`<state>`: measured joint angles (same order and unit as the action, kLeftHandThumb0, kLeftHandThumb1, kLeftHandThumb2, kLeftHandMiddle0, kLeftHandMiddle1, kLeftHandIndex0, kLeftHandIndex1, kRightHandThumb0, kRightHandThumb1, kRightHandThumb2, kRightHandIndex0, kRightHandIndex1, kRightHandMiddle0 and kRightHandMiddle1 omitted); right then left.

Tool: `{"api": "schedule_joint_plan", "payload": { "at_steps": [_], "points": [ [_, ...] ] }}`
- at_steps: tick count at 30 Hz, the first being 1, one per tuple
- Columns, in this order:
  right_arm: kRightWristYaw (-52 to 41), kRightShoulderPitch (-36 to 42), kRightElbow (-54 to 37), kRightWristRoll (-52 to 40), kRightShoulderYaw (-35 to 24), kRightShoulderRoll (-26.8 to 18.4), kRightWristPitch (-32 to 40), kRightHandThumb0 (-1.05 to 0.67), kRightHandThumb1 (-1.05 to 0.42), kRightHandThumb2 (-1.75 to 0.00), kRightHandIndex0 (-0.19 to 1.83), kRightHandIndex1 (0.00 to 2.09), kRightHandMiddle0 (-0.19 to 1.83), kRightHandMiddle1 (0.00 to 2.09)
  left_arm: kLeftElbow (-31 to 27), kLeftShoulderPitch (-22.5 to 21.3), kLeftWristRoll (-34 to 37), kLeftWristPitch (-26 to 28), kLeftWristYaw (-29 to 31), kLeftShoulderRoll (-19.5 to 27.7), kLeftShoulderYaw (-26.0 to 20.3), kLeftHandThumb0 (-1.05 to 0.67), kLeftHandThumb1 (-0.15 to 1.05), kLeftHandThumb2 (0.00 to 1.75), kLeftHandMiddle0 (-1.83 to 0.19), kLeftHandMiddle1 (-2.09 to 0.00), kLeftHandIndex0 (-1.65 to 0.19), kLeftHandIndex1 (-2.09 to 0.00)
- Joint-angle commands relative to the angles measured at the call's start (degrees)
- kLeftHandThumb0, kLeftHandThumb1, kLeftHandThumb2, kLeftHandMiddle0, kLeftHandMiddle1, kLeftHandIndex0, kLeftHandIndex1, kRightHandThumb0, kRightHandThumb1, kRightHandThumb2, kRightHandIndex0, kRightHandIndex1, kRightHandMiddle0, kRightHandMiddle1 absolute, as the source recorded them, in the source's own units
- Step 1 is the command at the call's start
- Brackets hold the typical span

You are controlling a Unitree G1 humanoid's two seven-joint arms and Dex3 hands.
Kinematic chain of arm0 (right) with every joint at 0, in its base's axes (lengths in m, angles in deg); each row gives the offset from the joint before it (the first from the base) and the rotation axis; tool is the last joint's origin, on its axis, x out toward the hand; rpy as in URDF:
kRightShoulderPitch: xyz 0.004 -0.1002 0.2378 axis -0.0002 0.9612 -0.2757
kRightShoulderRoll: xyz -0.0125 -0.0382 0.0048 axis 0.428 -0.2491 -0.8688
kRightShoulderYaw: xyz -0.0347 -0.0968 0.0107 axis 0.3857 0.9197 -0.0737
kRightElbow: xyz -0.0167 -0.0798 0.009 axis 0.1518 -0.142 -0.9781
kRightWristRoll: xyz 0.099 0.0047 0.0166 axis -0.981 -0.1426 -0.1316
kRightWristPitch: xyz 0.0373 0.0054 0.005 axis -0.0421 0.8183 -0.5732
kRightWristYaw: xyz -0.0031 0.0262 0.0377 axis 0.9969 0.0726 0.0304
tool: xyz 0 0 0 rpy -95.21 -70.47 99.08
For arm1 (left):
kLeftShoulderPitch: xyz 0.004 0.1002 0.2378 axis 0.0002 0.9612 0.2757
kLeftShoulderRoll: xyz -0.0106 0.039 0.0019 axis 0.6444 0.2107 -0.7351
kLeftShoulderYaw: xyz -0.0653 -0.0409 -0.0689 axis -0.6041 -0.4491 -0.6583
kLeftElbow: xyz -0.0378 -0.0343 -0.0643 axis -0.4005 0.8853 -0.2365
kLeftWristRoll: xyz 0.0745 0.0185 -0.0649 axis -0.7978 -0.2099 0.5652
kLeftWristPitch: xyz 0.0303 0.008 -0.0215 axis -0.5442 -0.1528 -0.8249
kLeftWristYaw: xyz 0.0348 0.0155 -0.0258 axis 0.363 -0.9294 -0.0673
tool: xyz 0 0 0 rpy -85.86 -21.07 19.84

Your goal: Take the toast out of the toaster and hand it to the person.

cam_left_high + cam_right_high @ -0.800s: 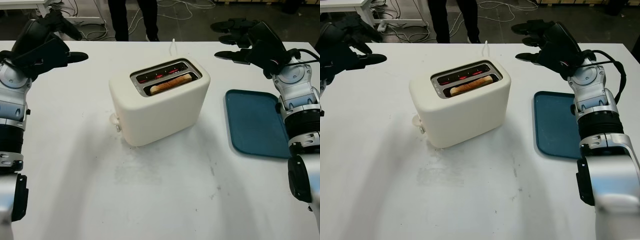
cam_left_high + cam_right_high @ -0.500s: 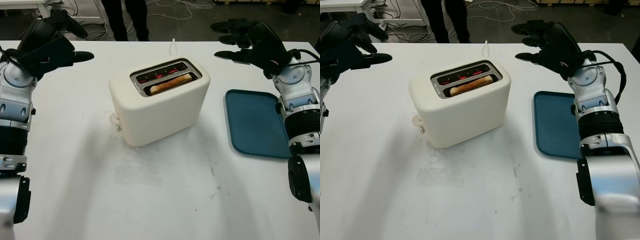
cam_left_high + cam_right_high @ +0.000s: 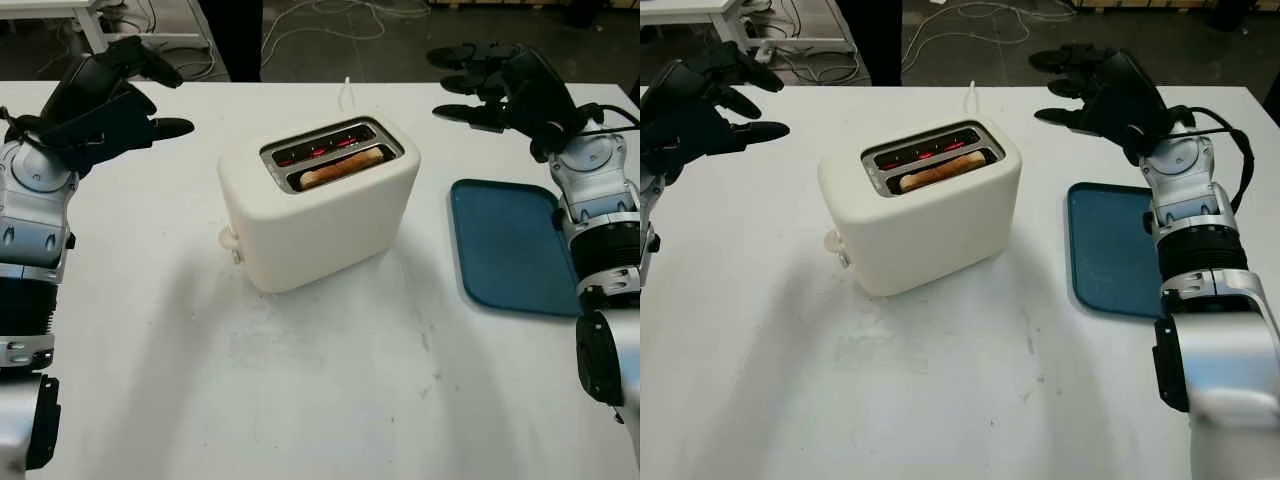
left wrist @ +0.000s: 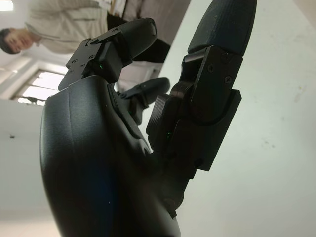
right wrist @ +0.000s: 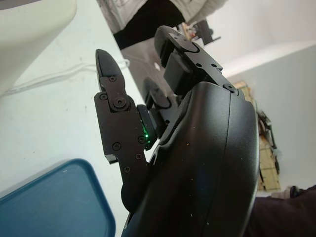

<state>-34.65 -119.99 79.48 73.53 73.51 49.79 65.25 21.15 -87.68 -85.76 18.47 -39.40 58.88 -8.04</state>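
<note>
My toast (image 3: 341, 167) sits in the front slot of the cream toaster (image 3: 318, 203) mid-table. My left hand (image 3: 104, 103) and right hand (image 3: 510, 88) hover open near the far corners, holding nothing.

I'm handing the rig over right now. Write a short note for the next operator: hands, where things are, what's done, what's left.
Left hand: open, raised over the table's far left, holding nothing.
Right hand: open, raised over the far right, beyond the tray, holding nothing.
Toast: in the near slot of the toaster, mid-table; the far slot glows red inside.
Person: standing beyond the far edge of the table.
Done: nothing yet; the toast is untouched.
Left: bring a hand to the toaster, pull the toast out, pass it to the person.
</note>
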Motion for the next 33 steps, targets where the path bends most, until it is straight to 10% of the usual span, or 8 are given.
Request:
{"api": "schedule_joint_plan", "payload": {
  "at_steps": [1,33],
  "points": [
    [-0.21,0.79,-0.29,-0.28,-0.11,0.15,0.63,-0.32,-0.92,-0.04,0.61,0.01,0.58,0.00,-0.98,0.86,0.28,0.62,0.40,-0.05,-0.59,-0.97,0.90,0.00,-0.17,-1.27,-0.21,-1.05],
    [-0.97,1.25,-0.90,-0.69,-0.32,0.37,0.34,-0.34,-0.92,-0.04,0.61,0.01,0.58,0.01,-5.36,2.35,-0.14,2.90,0.59,-0.70,-0.99,-0.86,0.90,0.00,-0.21,-1.17,-0.25,-0.92]
  ]
}}
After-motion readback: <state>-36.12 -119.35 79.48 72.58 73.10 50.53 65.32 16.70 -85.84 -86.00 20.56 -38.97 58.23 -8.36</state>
